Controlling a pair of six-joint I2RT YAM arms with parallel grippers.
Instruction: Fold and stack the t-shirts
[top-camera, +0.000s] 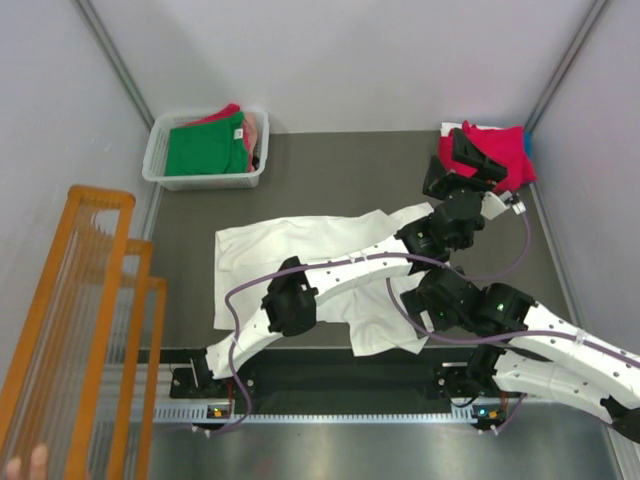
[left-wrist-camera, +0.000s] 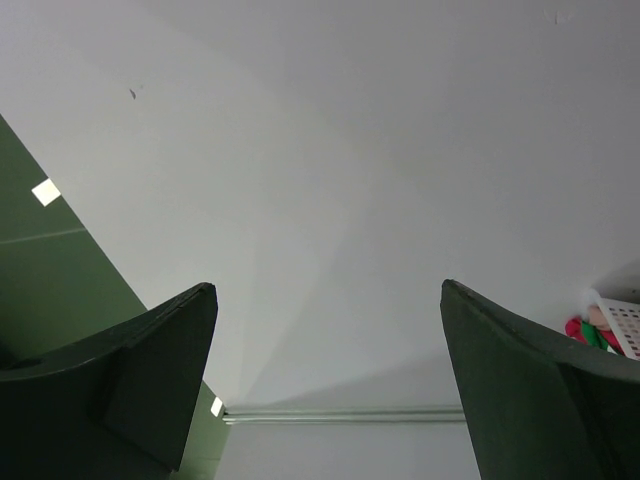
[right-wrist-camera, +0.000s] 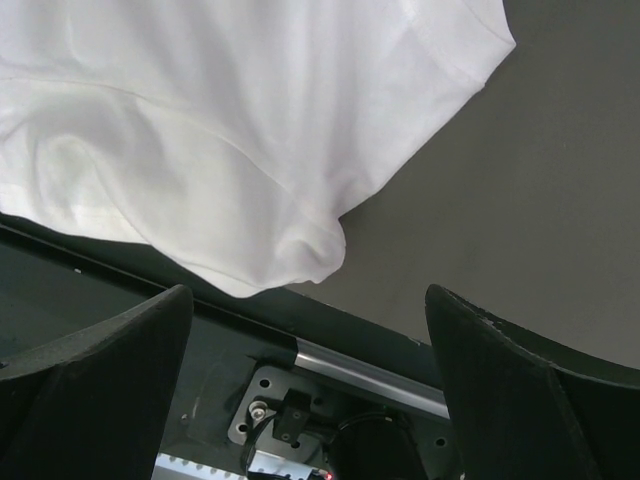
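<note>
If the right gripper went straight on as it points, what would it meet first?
Probably the bunched hem of the white t-shirt, at the edge of the table; the open right gripper aims there, but depth is unclear.

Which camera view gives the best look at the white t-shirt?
The top external view: the white t-shirt lies spread on the table there, though the left arm crosses over it. The right wrist view shows only one edge of it near the table's front edge. The left wrist view shows none of it.
</note>
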